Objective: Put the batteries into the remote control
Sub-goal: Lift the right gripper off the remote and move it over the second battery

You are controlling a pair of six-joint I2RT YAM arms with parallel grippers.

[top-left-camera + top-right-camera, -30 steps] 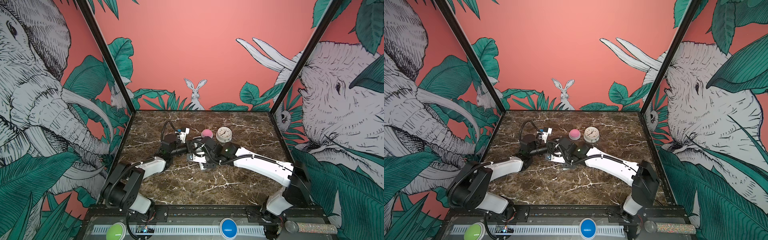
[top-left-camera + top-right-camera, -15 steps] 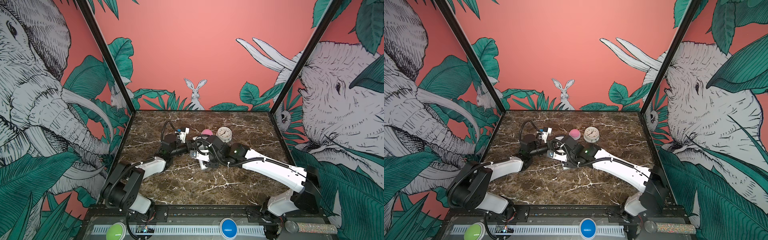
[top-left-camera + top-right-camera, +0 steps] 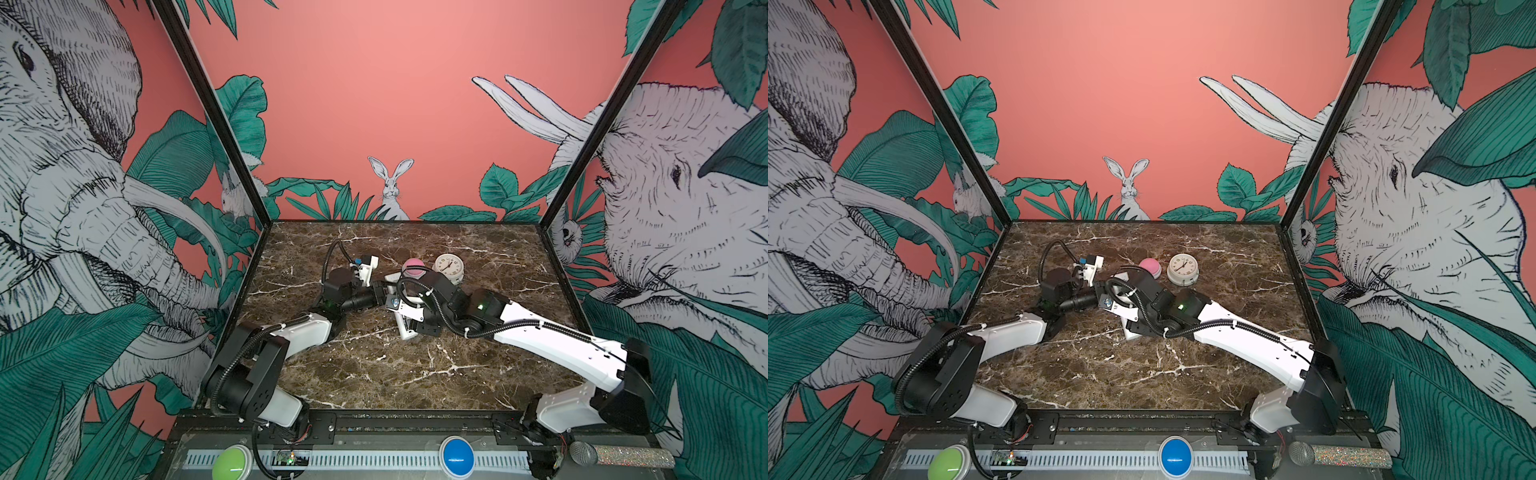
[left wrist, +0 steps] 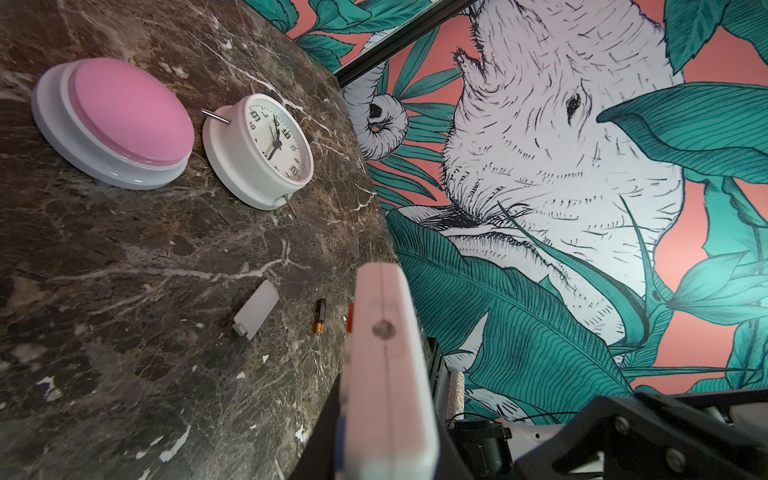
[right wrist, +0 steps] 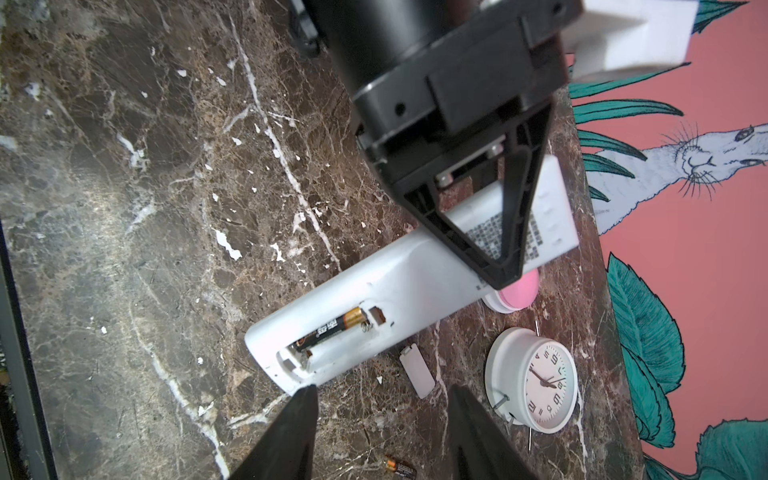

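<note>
The remote control (image 5: pixel 415 286) is a slim white bar held back-up well above the marble, seen edge-on in the left wrist view (image 4: pixel 386 374). My left gripper (image 5: pixel 503 274) is shut on its upper half. In the open recess lies one of the batteries (image 5: pixel 328 332), dark with a copper end. A second battery (image 5: pixel 401 465) lies loose on the marble (image 4: pixel 319 316). My right gripper (image 5: pixel 382 395) is open and empty, one fingertip just off the remote's recess end. In both top views only the remote's near end (image 3: pixel 404 328) (image 3: pixel 1130 330) shows below the wrists.
The small white battery cover (image 5: pixel 417 374) lies on the marble beside the remote. A round white clock (image 3: pixel 449 268) and a pink dome button (image 3: pixel 413 266) stand behind the grippers. The enclosure walls close in the left, right and back.
My right gripper's jaws have opened and its arm has drawn back toward the right. The left arm and the remote have stayed where they were.
</note>
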